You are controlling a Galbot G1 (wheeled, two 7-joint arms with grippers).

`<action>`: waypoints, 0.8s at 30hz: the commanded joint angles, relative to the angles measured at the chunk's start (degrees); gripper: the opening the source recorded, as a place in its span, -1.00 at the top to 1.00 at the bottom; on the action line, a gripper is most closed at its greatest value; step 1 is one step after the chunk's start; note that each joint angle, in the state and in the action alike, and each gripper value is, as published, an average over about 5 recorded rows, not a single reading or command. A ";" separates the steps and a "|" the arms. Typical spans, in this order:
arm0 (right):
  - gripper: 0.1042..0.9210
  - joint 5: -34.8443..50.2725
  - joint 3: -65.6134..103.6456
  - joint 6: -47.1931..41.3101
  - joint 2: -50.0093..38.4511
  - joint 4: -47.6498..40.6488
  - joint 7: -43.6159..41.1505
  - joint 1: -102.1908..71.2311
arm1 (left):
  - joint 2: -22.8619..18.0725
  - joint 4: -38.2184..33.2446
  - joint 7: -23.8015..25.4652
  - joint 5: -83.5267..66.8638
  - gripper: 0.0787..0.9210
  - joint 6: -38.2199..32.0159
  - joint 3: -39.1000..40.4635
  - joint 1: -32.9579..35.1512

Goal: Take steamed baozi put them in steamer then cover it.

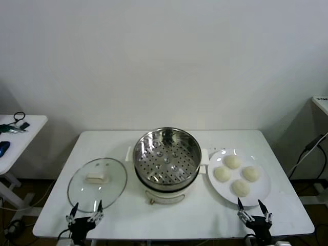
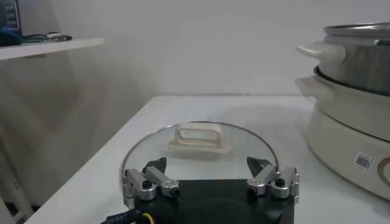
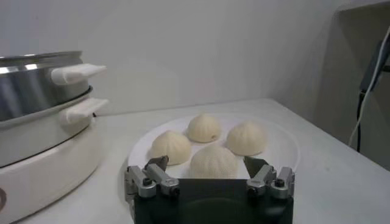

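steel steamer (image 1: 167,159) sits uncovered between lid (image 1: 97,177) and plate (image 1: 259,192) of four buns (image 1: 232,161); left gripper (image 1: 86,208) and right gripper (image 1: 253,207) hang spread, empty, at table's (image 1: 205,218) near edge.

Head view looks down on the whole table (image 1: 169,215). Both wrist views sit low, sharing the steamer (image 2: 359,91) between them.

The left hand (image 2: 210,173) sits low at the near edge of the cover (image 2: 198,149), fingers spread wide. The cover lies flat on the counter (image 2: 244,109), handle up. The steamer (image 2: 353,103) stands beside it, apparently not touching.
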 commanded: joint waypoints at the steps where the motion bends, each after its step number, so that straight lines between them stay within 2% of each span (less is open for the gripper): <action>1: -0.76 -1.85 0.64 -3.79 -0.29 1.42 -0.39 1.01 | -0.10 -0.32 0.01 0.14 -0.77 0.24 0.25 0.02; 6: -0.76 -4.67 2.38 -13.77 -4.93 1.75 -0.06 7.94 | 0.04 -0.60 0.02 0.18 -0.77 0.28 0.41 0.19; 12: -0.76 -4.99 1.26 -21.24 -17.39 -4.56 -5.29 25.50 | 0.09 -1.31 0.04 0.12 -0.77 0.16 0.48 0.67; 19: -0.76 -9.94 -12.49 -27.51 -37.59 -14.09 -23.75 43.13 | 0.28 -1.87 0.04 0.04 -0.77 -0.36 0.45 1.34; 24: -0.76 -16.14 -30.28 -23.34 -48.38 -21.64 -38.96 59.73 | 0.44 -1.69 0.05 0.03 -0.77 -0.69 0.43 1.54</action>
